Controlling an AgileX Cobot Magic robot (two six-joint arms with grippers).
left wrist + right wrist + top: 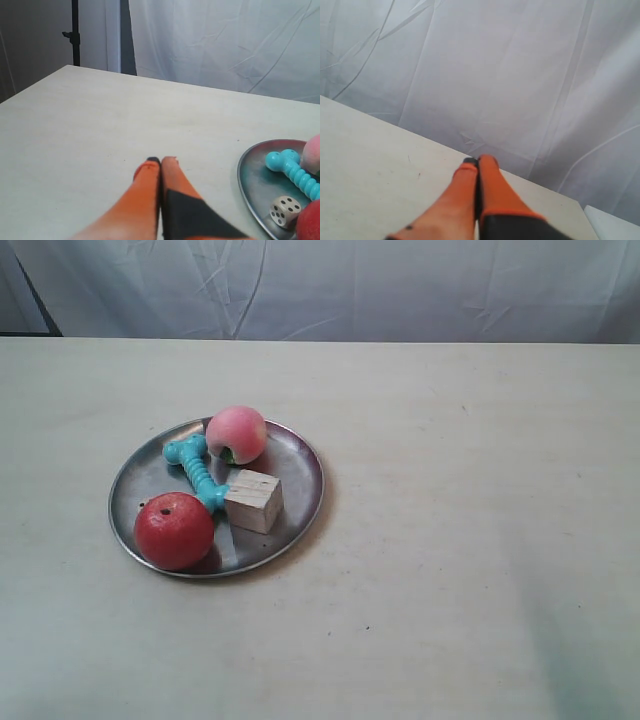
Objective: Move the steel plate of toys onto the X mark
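Note:
The steel plate [300,462] rests on the pale table, left of centre in the exterior view. On it lie a pink peach [237,433], a teal ridged bone [197,472], a pale wooden cube [253,500] and a red round fruit [174,530]. Only the left wrist view shows the white die [285,210], on the plate [252,175] beside the bone [295,170] and the red fruit [311,222]. My left gripper [161,160] is shut and empty, over bare table a short way from the plate's rim. My right gripper [479,160] is shut and empty, high over the table's near side. I cannot make out the X mark.
A white cloth backdrop [330,285] hangs behind the table's far edge. A dark stand [75,35] rises beyond a table corner in the left wrist view. A white object [612,222] lies past the table edge in the right wrist view. Neither arm appears in the exterior view.

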